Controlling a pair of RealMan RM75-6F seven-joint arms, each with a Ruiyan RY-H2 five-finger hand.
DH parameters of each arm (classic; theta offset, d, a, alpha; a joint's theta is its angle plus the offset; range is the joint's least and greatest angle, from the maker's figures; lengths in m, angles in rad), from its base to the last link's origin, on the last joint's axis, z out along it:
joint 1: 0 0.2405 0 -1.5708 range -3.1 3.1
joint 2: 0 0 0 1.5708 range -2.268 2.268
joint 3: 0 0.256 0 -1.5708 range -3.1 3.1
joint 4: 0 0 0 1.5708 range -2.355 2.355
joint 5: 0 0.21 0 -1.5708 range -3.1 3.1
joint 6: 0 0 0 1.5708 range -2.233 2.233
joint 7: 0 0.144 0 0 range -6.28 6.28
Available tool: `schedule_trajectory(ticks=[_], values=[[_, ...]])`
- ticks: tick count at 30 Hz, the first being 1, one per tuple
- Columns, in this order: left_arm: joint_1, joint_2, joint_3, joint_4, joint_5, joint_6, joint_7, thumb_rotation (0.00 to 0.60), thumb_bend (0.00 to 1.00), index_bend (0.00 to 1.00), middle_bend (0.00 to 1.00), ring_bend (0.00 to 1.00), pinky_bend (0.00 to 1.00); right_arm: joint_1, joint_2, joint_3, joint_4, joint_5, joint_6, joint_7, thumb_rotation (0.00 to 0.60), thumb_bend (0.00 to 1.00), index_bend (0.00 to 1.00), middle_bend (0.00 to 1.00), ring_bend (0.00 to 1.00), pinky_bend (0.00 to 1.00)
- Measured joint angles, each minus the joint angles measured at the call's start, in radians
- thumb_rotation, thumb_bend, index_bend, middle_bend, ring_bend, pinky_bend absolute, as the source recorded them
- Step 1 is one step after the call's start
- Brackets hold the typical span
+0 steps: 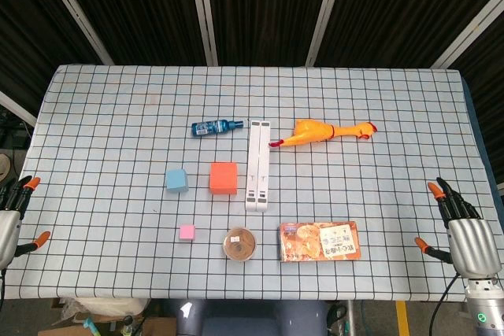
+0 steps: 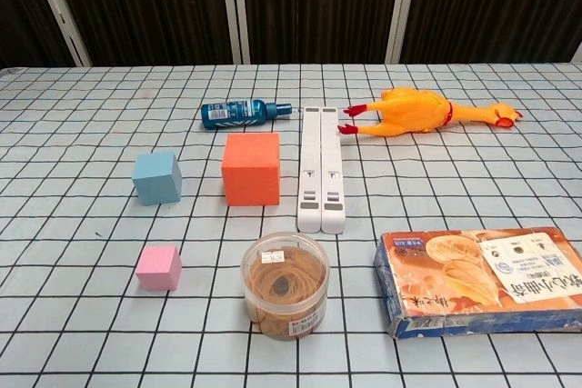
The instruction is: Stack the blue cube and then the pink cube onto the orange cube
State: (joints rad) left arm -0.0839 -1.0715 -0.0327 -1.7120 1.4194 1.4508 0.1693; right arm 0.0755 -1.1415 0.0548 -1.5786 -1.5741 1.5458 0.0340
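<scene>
On the gridded table point(image 1: 102, 100), we see the three task pieces unstacked: the orange cube point(image 1: 224, 178) stands centre-left, the blue cube point(image 1: 176, 179) just beside it on its left, and the pink cube point(image 1: 187, 231) nearer the front edge, apart from both. Our left hand point(image 1: 9, 222) sits at the far left edge and our right hand point(image 1: 463, 230) at the far right edge, each with fingers spread and holding nothing, both well apart from the cubes; neither appears in the chest view. Close company raises the risks. A white bar point(image 2: 321, 168) lies alongside the orange cube's right face, and a round clear tub point(image 2: 285, 285) sits near the pink cube. We judge that a wide approach could nudge the orange base while gripping the blue cube, and that the small pink cube could topple from an off-centre placement.
</scene>
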Motion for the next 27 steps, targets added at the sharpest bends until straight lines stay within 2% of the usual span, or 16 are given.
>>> schedule_trajectory(ticks=[5, 8, 11, 15, 19, 22, 27], values=[[-0.001, -0.016, -0.007, -0.003, -0.019, -0.001, 0.015, 0.6, 0.23, 0.0, 0.06, 0.01, 0.13, 0.004, 0.003, -0.01, -0.008, 0.003, -0.029, -0.003, 0.6, 0.06, 0.09, 0.06, 0.16, 0.29], [-0.007, -0.017, -0.005, -0.025, -0.035, -0.032, 0.01, 0.6, 0.22, 0.0, 0.12, 0.05, 0.17, 0.006, 0.004, -0.015, -0.012, 0.005, -0.041, -0.003, 0.6, 0.06, 0.09, 0.06, 0.16, 0.29], [-0.037, -0.022, -0.025, -0.047, -0.065, -0.068, 0.025, 0.6, 0.21, 0.0, 0.26, 0.15, 0.28, 0.011, 0.005, -0.015, -0.011, 0.016, -0.06, 0.003, 0.6, 0.06, 0.09, 0.06, 0.16, 0.29], [-0.102, -0.021, -0.084, -0.116, -0.143, -0.122, 0.103, 0.6, 0.18, 0.02, 0.53, 0.4, 0.5, 0.015, 0.005, -0.017, -0.006, 0.021, -0.072, 0.018, 0.6, 0.06, 0.09, 0.06, 0.16, 0.29], [-0.179, -0.017, -0.15, -0.192, -0.28, -0.186, 0.169, 0.6, 0.15, 0.11, 0.74, 0.6, 0.66, 0.016, 0.006, -0.017, -0.003, 0.022, -0.074, 0.027, 0.6, 0.06, 0.09, 0.06, 0.16, 0.29], [-0.241, -0.02, -0.185, -0.233, -0.42, -0.23, 0.233, 0.6, 0.12, 0.14, 0.81, 0.67, 0.72, 0.016, 0.008, -0.019, -0.003, 0.015, -0.073, 0.036, 0.6, 0.06, 0.09, 0.06, 0.16, 0.29], [-0.354, -0.058, -0.221, -0.276, -0.686, -0.268, 0.36, 0.6, 0.1, 0.15, 0.85, 0.7, 0.75, 0.019, 0.008, -0.022, 0.001, 0.014, -0.081, 0.047, 0.6, 0.06, 0.09, 0.06, 0.16, 0.29]])
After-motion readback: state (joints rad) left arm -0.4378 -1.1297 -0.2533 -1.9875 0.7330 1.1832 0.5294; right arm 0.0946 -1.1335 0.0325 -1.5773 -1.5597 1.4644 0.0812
